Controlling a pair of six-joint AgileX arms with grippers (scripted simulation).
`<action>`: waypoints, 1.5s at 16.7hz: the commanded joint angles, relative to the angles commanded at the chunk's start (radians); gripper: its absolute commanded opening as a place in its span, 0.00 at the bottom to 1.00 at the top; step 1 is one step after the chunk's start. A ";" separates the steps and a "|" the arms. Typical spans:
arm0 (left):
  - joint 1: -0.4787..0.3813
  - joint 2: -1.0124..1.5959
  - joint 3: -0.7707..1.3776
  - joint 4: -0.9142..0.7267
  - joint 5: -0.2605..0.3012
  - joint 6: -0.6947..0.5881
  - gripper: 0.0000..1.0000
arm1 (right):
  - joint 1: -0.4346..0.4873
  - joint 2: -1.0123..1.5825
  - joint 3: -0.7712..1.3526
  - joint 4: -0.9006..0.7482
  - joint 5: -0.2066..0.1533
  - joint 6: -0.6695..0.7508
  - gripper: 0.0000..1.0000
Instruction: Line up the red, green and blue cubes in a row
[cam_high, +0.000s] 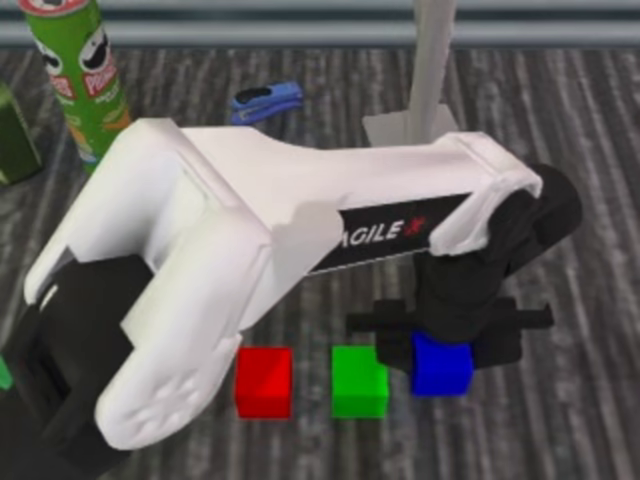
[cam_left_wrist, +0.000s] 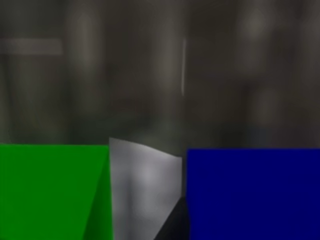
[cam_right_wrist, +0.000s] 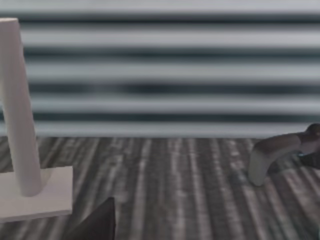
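While left tool (cam_high: 440, 345) hung low over blue cube (cam_high: 441, 366), grip state could not be told. Blue cube sat on table (cam_high: 560, 420) just right of green cube (cam_high: 359, 381); red cube (cam_high: 264, 382) further left, row nearly formed. Risk: careless retreat dragging blue, nudging green. Right arm parked, unseen from above.

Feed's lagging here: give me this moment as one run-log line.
left gripper: over small matte blue cube | row: red cube, green cube, blue | right arm: out of top view
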 joint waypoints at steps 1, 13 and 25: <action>0.000 0.000 0.000 0.000 0.000 0.000 0.00 | 0.000 0.000 0.000 0.000 0.000 0.000 1.00; 0.000 0.000 0.000 0.000 0.000 0.000 0.75 | 0.000 0.000 0.000 0.000 0.000 0.000 1.00; 0.002 0.000 0.000 0.000 0.000 0.000 1.00 | 0.000 0.000 0.000 0.000 0.000 0.000 1.00</action>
